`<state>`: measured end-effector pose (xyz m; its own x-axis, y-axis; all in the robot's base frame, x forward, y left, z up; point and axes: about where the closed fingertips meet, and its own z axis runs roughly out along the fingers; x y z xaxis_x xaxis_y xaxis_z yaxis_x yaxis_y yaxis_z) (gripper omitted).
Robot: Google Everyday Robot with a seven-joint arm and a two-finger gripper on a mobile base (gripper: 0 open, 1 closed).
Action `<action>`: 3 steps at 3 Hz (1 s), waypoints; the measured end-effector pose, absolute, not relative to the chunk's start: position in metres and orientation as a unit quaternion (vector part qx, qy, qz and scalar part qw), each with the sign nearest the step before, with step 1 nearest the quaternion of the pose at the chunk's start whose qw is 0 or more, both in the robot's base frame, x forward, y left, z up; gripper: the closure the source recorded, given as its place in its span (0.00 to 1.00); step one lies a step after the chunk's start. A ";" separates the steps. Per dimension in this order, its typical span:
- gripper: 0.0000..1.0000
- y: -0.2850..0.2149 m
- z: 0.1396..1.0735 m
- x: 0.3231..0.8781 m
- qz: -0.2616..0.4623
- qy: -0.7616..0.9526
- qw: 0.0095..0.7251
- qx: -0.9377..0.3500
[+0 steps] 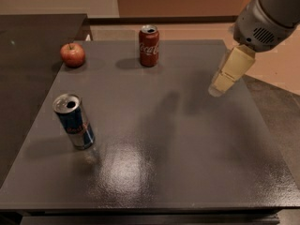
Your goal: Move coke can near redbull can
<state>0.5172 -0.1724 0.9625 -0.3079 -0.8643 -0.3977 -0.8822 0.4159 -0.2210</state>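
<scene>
The red coke can (pixel 149 46) stands upright near the table's far edge, middle. The blue-and-silver redbull can (pixel 74 121) stands upright at the table's left, nearer the front. My gripper (pixel 224 81) hangs over the table's right side, to the right of the coke can and a little nearer the front, well apart from it. It holds nothing that I can see.
A red apple (pixel 72 55) lies at the far left of the grey table (pixel 164 149), left of the coke can. A darker counter (pixel 28 46) adjoins the table on the left. Tan floor lies beyond the far and right edges.
</scene>
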 end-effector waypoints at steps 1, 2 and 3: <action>0.00 -0.145 0.954 0.553 0.034 0.807 0.269 -0.525; 0.00 -0.114 0.944 0.586 0.052 0.805 0.294 -0.513; 0.00 -0.085 0.937 0.617 0.073 0.808 0.310 -0.496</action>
